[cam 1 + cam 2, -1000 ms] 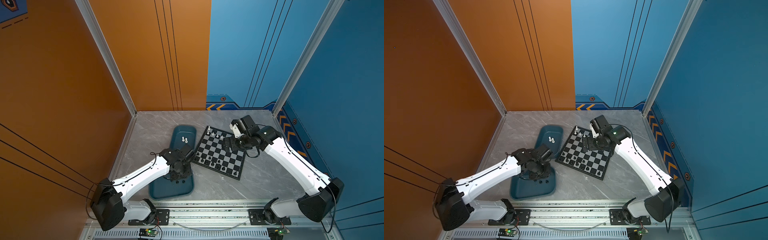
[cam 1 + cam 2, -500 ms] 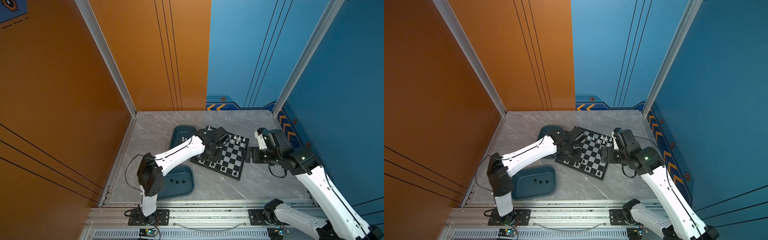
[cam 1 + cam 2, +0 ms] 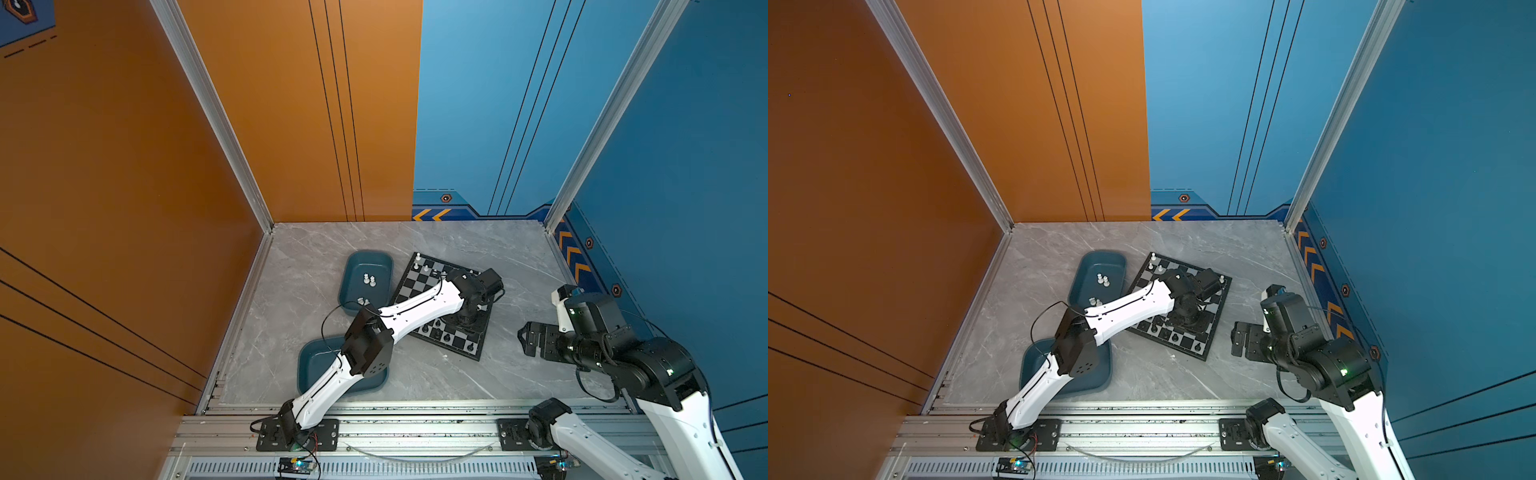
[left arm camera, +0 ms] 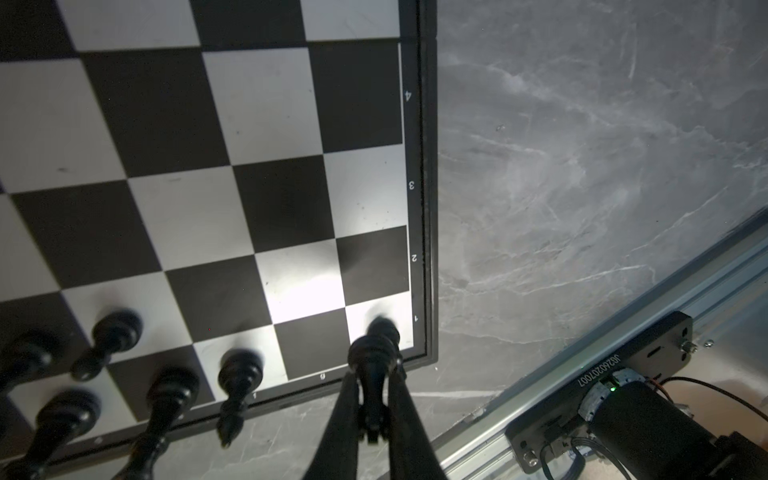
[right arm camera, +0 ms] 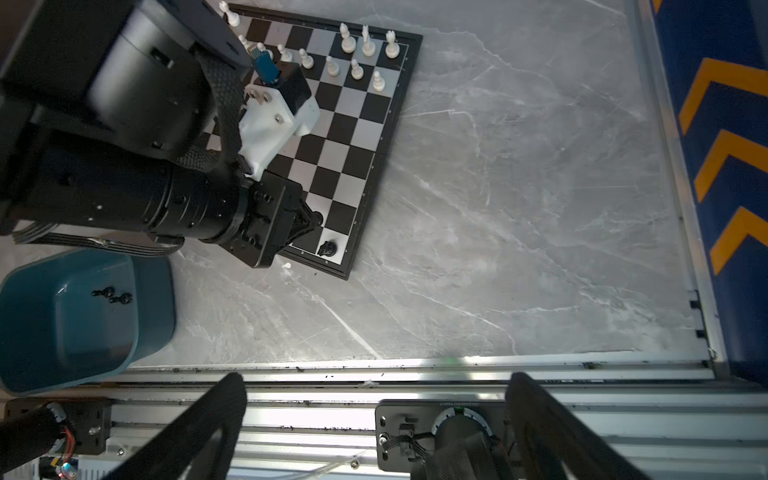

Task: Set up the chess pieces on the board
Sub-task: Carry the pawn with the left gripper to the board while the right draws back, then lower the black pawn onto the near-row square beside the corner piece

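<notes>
Your left tool (image 4: 374, 372) pinches a black piece (image 4: 371, 353) over the board's (image 4: 249, 124) corner, the right tool (image 5: 376, 384) idle and spread off the board, so lower straight, clear the corner piece (image 5: 328, 248), and release only once seated.

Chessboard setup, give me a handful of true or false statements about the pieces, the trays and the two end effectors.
1. The left end effector is shut on a black chess piece. True.
2. The right end effector grips a white pawn. False: it is open and empty, clear of the board.
3. The far teal tray holds white pieces. True.
4. The near teal tray is empty. False: two black pieces lie in it.
5. Only black chessmen stand on the board. False: white chessmen stand along one side.
</notes>
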Robot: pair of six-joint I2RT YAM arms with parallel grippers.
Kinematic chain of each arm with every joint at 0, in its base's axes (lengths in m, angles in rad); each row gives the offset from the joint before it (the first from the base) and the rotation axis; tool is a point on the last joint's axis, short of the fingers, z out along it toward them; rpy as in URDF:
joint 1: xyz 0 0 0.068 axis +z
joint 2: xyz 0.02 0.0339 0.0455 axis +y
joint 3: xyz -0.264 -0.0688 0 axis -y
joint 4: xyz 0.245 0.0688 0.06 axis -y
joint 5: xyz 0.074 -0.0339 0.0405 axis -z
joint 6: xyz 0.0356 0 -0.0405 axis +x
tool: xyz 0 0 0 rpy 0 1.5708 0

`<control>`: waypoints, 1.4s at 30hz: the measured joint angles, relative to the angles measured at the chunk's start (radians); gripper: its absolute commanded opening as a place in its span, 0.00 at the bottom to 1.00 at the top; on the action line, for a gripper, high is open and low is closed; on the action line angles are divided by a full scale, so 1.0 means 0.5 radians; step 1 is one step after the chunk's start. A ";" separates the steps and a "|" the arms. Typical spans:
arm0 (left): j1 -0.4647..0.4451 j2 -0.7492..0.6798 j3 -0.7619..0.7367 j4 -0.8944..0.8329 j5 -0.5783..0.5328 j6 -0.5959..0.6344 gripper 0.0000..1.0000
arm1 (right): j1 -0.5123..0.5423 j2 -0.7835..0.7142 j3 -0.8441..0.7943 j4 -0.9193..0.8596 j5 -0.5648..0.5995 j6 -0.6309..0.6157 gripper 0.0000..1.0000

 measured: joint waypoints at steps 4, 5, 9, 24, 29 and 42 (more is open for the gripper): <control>0.000 0.069 0.062 -0.014 0.030 0.014 0.15 | 0.000 -0.051 0.028 -0.092 0.040 0.034 1.00; 0.000 0.081 0.069 -0.014 0.036 0.018 0.15 | 0.000 -0.066 0.030 -0.111 0.050 0.047 1.00; 0.000 0.134 0.089 -0.019 0.045 0.035 0.15 | -0.001 -0.110 0.037 -0.182 0.066 0.085 1.00; 0.002 0.244 0.203 -0.037 0.085 0.050 0.37 | -0.002 -0.115 0.068 -0.253 0.117 0.106 1.00; 0.002 0.248 0.242 -0.045 0.099 0.043 0.39 | -0.002 -0.115 0.068 -0.253 0.118 0.106 1.00; -0.008 0.117 0.050 -0.045 0.032 0.043 0.38 | -0.002 -0.112 0.051 -0.243 0.117 0.105 1.00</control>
